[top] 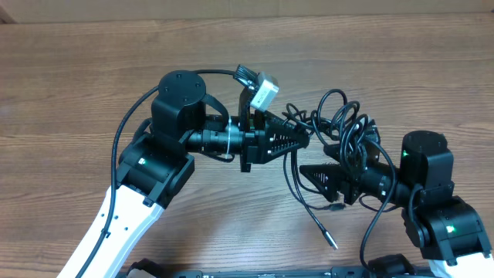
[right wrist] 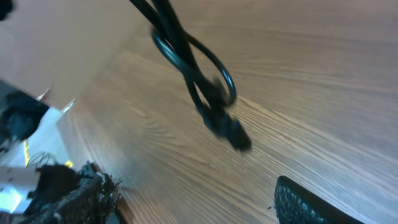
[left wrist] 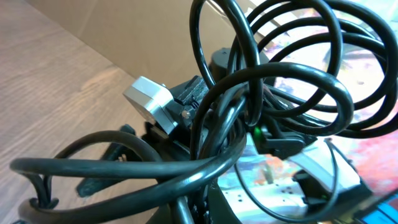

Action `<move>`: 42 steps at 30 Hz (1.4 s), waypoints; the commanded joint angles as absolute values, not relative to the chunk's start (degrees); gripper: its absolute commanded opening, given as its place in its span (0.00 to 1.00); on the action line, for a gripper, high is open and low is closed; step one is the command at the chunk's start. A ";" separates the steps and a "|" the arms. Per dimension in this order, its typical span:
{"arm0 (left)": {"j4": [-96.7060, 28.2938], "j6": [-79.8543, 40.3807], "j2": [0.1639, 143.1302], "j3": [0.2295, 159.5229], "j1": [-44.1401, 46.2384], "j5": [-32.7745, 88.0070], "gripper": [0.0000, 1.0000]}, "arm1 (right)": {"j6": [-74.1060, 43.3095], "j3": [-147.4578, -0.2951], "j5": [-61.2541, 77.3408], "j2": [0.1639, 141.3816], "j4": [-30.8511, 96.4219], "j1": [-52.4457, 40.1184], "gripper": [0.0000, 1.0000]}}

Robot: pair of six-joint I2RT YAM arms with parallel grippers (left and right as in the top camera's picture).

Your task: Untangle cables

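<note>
While reading the overhead view from its left edge, noted bare wooden table (top: pixel 69 69): matte brown, long straight grain, flat and hard.

Centre-left: left gripper (top: pixel 302 137) lying level, pointing toward frame right, black ribbed fingers pinched fully together on the cables (top: pixel 343 127). Judged an anchoring hold, clamping one side of the knot and keeping it raised for the other arm to work on. Checked against the left wrist view: cables (left wrist: pixel 267 93) filling the frame close to the lens. Glossy round black cord, springy, thrown into several overlapping loops and crossing at lower centre. Could not trace single strands through that crossing.

Centre-right of the overhead view: main tangle sitting between the two grippers, thin and limp beside the bulky arm hardware. One strand trailing out toward lower centre, ending in a small dark plug (top: pixel 333 244), hanging in the air above the wood.

Just below and right of the tangle: right gripper (top: pixel 318 170), pointing toward frame left, fingers spread wide, holding nothing. Seen in the right wrist view as two textured black fingers (right wrist: pixel 305 199) at lower left and lower right, with open wood between them. Upper centre of that view: blurred loop of cables (right wrist: pixel 186 68) dangling down to a chunky connector (right wrist: pixel 227 134), clear of the fingers. Judged a ready stance for picking a loose end and drawing it out of the knot; nothing gripped on this side yet.
</note>
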State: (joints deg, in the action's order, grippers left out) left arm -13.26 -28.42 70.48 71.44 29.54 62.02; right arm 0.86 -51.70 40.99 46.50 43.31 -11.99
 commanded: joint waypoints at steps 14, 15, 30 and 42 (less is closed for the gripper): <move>-10.41 -30.04 69.23 71.85 34.61 65.47 0.04 | 7.62 -53.10 51.55 47.75 29.58 -11.84 0.83; -10.13 -30.06 69.25 71.83 35.09 65.47 0.04 | 7.62 -53.10 51.55 48.21 29.54 -11.84 0.81; -10.20 -24.36 69.25 71.83 33.91 62.39 0.04 | 2.61 -53.10 48.82 51.07 35.64 -10.83 0.04; -27.70 -24.32 69.25 71.83 21.28 56.21 0.79 | -3.03 -53.12 46.11 50.68 41.71 -4.14 0.04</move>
State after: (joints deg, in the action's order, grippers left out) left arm -25.98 -25.34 70.46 71.29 22.35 59.11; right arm -1.91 -52.16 47.51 51.07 41.78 -4.67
